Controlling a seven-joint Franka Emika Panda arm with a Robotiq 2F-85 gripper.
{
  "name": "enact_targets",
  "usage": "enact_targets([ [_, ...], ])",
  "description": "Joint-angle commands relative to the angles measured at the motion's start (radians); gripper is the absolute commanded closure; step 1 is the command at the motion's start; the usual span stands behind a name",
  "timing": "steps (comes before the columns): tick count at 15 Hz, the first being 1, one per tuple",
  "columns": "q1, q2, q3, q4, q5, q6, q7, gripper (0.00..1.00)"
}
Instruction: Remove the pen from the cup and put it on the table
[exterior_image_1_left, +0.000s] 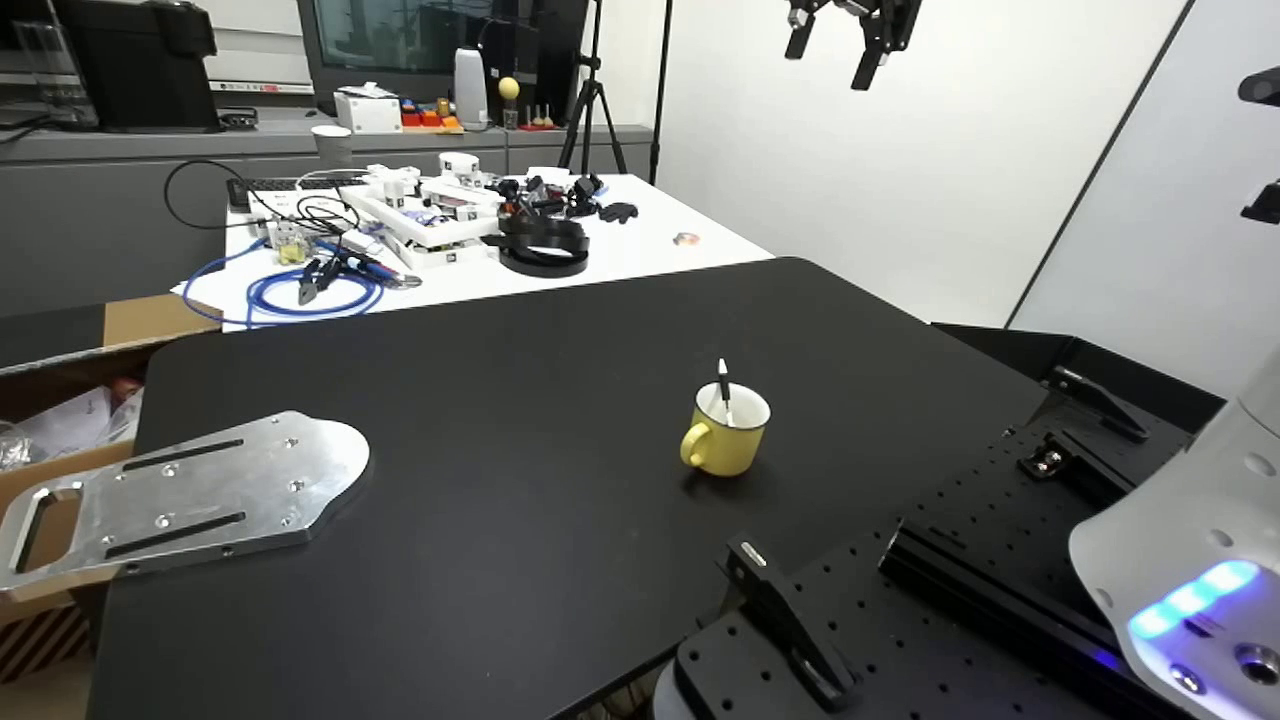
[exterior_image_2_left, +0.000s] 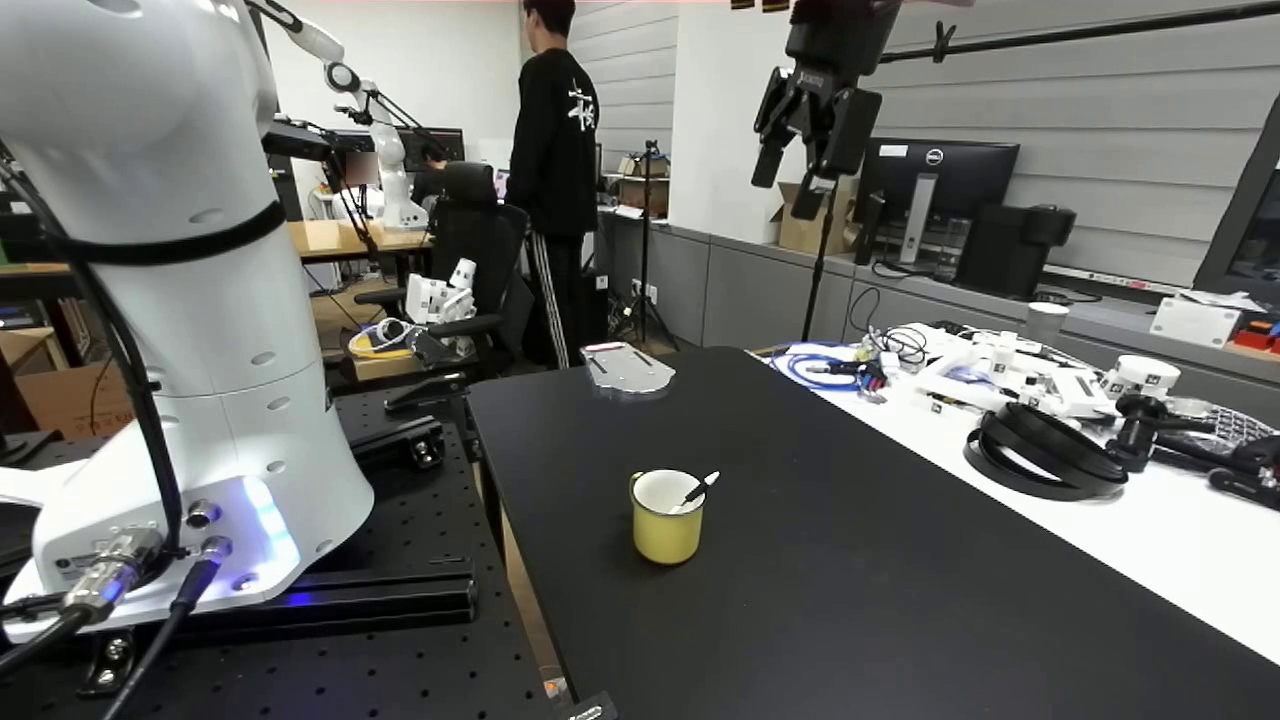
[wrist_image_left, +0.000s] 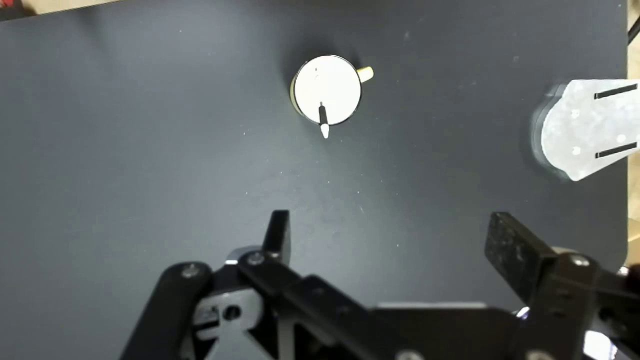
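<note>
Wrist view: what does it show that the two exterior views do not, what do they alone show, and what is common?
Only the wrist view looks nearly straight down into the cup, its rim almost a circle and the pen reaching past it with its white end.

Only the exterior views, both of them, show the arm's white base with its blue-lit strip and a black boxy machine.

All share the open gripper, the pen leaning in the cup, the table and the metal plate.

Metal plate (exterior_image_1_left: 220, 490) overhanging one edge of the worktop (exterior_image_1_left: 500, 420), cardboard box (exterior_image_1_left: 60, 462) beneath, person (exterior_image_2_left: 553, 150) standing beyond, white table (exterior_image_1_left: 640, 245) along the adjoining edge
</note>
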Motion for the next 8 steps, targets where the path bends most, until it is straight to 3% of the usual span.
enact_targets([
  [1,-0.023,0.010,0.021,0.008,0.005,-0.003,0.001,0.00],
  [8,-0.026,0.014,0.021,0.016,0.007,-0.008,0.010,0.00],
])
